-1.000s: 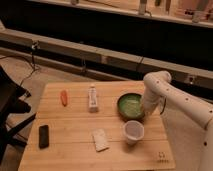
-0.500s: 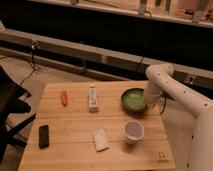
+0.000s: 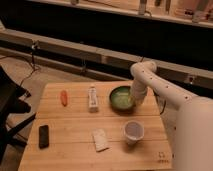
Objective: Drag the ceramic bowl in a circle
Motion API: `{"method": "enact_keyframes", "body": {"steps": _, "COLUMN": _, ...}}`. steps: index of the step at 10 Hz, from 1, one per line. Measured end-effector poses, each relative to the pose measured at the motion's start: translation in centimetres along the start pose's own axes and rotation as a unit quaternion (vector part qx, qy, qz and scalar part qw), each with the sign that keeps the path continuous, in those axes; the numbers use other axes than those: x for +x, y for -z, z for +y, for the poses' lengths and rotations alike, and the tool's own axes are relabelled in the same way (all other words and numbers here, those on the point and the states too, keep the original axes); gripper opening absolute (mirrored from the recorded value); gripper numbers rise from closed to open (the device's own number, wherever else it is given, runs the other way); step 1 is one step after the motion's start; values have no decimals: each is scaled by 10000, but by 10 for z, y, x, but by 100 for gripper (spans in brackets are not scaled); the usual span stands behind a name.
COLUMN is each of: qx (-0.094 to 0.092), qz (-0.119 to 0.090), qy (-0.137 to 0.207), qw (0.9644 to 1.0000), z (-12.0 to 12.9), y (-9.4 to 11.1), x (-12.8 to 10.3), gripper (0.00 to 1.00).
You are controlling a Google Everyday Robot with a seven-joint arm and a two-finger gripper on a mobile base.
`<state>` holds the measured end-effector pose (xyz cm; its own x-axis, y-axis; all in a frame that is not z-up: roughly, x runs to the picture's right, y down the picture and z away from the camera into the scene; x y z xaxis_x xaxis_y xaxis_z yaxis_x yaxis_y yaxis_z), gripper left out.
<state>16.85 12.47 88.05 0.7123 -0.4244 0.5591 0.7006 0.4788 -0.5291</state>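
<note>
Scanning the wooden table [image 3: 70,122] from its left edge: a dark flat rectangular object [image 3: 44,136] lies near the front left corner. A small orange item [image 3: 63,97] lies toward the back. A white tube-like object [image 3: 92,98] lies lengthwise to the right of it, apart from it. A flat white packet [image 3: 100,139] lies near front centre. The ceramic bowl [image 3: 119,98] sits upright at the back right of the table, near the tube but not touching, its green inside showing. A translucent white cup [image 3: 133,132] stands in front of the bowl, apart from it. The gripper [image 3: 132,101] is down at the bowl's right rim, with the white arm [image 3: 150,82] reaching in from the right. The gripper clamps the rim.
</note>
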Motion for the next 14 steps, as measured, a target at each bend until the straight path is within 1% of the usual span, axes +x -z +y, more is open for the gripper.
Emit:
{"method": "enact_keyframes", "body": {"steps": 1, "qx": -73, "qz": -83, "qy": 45, "qw": 9999, "z": 3, "y": -7, "x": -9, "gripper": 7}}
{"method": "enact_keyframes", "body": {"steps": 2, "qx": -89, "qz": -109, "qy": -7, "qw": 9999, "z": 6, "y": -11, "x": -15, "gripper": 9}}
{"method": "enact_keyframes", "body": {"steps": 3, "qx": -54, "qz": -54, "qy": -99, "qw": 9999, "z": 12, "y": -8, "x": -15, "gripper": 6}}
{"method": "enact_keyframes", "body": {"steps": 4, "qx": -29, "qz": -22, "qy": -177, "qw": 9998, "z": 16, "y": -3, "x": -9, "gripper": 1}}
{"method": "enact_keyframes", "body": {"steps": 5, "qx": -12, "qz": -9, "qy": -222, "qw": 9998, "z": 14, "y": 3, "x": -2, "gripper": 0}}
{"method": "enact_keyframes", "body": {"steps": 6, "qx": -25, "qz": -12, "qy": -178, "qw": 9998, "z": 8, "y": 6, "x": 6, "gripper": 0}}
{"method": "enact_keyframes", "body": {"steps": 7, "qx": -34, "qz": -23, "qy": -112, "qw": 9999, "z": -3, "y": 7, "x": 10, "gripper": 0}}
{"method": "enact_keyframes", "body": {"steps": 8, "qx": -45, "qz": -37, "qy": -49, "qw": 10000, "z": -13, "y": 7, "x": 8, "gripper": 0}}
{"method": "enact_keyframes", "body": {"steps": 9, "qx": -62, "qz": -54, "qy": -38, "qw": 10000, "z": -16, "y": 5, "x": 5, "gripper": 0}}
{"method": "enact_keyframes", "body": {"steps": 11, "qx": -60, "qz": -37, "qy": -87, "qw": 9999, "z": -7, "y": 6, "x": -1, "gripper": 0}}
{"method": "enact_keyframes", "body": {"steps": 12, "qx": -59, "qz": -28, "qy": -122, "qw": 9999, "z": -2, "y": 8, "x": 0, "gripper": 0}}
{"method": "enact_keyframes", "body": {"steps": 14, "qx": -43, "qz": -50, "qy": -166, "qw": 9998, "z": -2, "y": 13, "x": 12, "gripper": 0}}
